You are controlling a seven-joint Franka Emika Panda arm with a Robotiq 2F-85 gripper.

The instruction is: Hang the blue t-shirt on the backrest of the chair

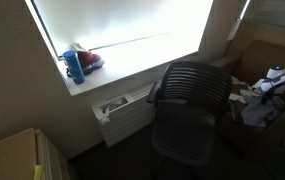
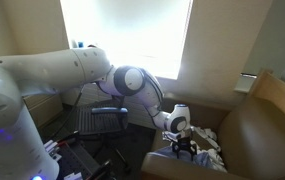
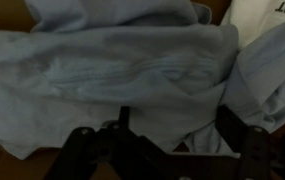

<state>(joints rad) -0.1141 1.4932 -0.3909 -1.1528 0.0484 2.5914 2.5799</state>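
Note:
The blue t-shirt (image 3: pixel 122 65) lies crumpled on the seat of a brown armchair and fills most of the wrist view; it also shows in an exterior view (image 1: pixel 254 108). My gripper (image 3: pixel 177 125) is open right above it, with its two dark fingers on either side of a fold of the fabric. The gripper also shows in both exterior views (image 1: pixel 277 80) (image 2: pixel 185 148), low over the pile of clothes. The black mesh office chair (image 1: pixel 192 95) stands by the window, apart from the shirt, its backrest bare; it shows behind my arm in an exterior view (image 2: pixel 102 120).
A white garment (image 3: pixel 267 12) lies beside the shirt. The brown armchair (image 2: pixel 262 120) has high arms around the pile. A blue bottle (image 1: pixel 75 67) and a red item (image 1: pixel 90 60) stand on the window sill. A radiator (image 1: pixel 122 105) is under it.

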